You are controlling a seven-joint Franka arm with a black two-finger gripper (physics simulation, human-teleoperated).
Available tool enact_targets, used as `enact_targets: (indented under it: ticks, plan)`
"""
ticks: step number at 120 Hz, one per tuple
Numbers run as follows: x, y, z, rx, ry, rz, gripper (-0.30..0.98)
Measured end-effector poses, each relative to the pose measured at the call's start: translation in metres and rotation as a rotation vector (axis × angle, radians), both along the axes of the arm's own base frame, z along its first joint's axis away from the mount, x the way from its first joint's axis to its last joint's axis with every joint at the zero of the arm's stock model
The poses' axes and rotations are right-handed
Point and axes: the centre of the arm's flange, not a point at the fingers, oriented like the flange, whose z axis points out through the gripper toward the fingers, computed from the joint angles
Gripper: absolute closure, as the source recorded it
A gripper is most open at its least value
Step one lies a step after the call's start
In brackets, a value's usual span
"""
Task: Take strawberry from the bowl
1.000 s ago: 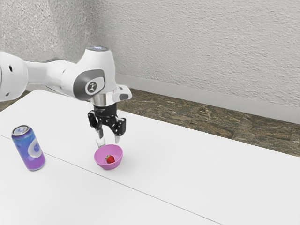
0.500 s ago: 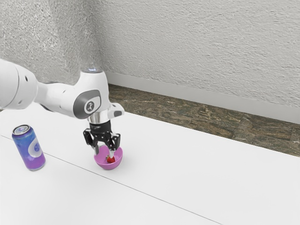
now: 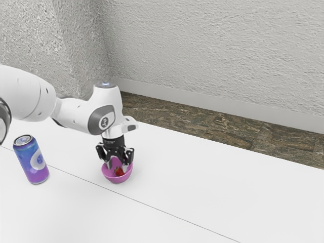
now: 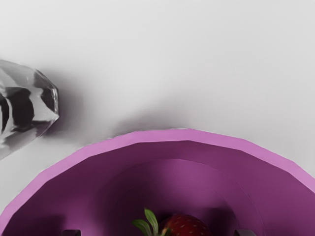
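Pincer (image 3: 117, 167) spread, I reach down at the pink bowl (image 4: 162, 135), where the strawberry (image 4: 187, 226) lies. Near the bowl sits a clear, faceted object (image 4: 24, 105).

The worktop (image 3: 228, 192) is smooth and matt. The bowl (image 4: 189, 135) looks like smooth plastic with a soft sheen; the strawberry (image 4: 184, 227) has glossy, seed-dimpled skin. The can (image 3: 31, 159) looks like glossy metal, the clear faceted object (image 4: 29, 105) like shiny glass. The wall (image 3: 212, 45) is rough, plaster-like; the arm's shell (image 3: 76, 112) resembles smooth plastic.
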Motion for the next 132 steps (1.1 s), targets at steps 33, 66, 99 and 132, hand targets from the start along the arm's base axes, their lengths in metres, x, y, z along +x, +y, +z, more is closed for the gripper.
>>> enact_targets:
  ticks: [33,66,99,132]
  plan:
    - [0.002,-0.003,-0.013,-0.008,0.009,-0.004,0.23]
    - [0.003,-0.003,-0.014,-0.007,0.003,-0.020,0.49]
    - [0.003,-0.002,-0.011,0.016,-0.007,-0.002,0.62]
    - [0.003,-0.002,0.009,0.021,-0.040,0.021,0.66]
